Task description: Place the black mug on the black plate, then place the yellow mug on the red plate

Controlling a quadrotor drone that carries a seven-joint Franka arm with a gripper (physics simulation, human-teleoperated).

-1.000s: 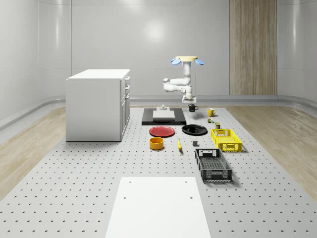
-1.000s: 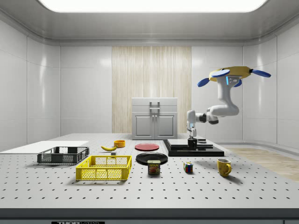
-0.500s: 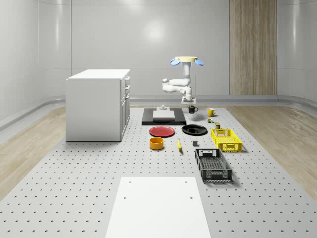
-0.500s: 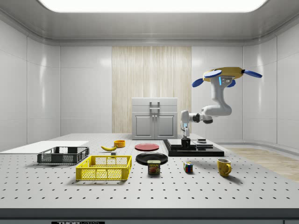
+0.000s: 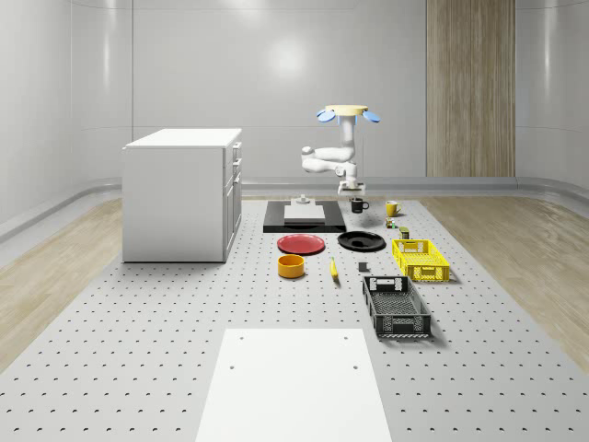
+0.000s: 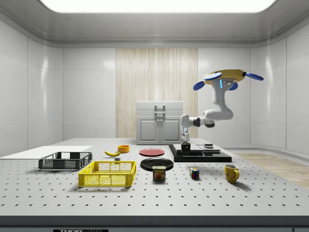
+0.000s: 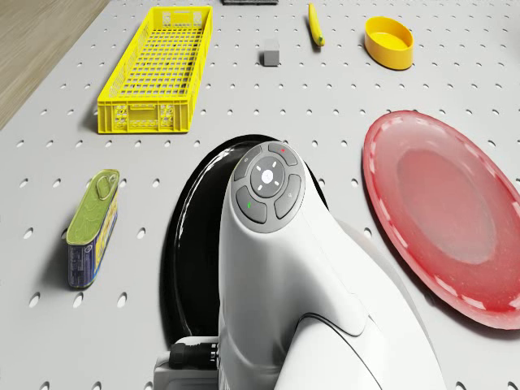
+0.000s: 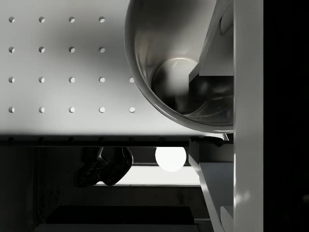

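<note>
Wrist view: end effector (image 8: 212, 104) clamps black mug (image 8: 164, 63) rim.

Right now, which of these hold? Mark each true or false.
1. The black mug sits on the black plate. False: the end effector grips the black mug, away from the round black plate.
2. The yellow mug stands on the perforated table. True.
3. A bowl lies on the round red plate. False: the round red plate is bare; the yellow bowl stands apart.
4. The drone hovers above the table. True.
</note>
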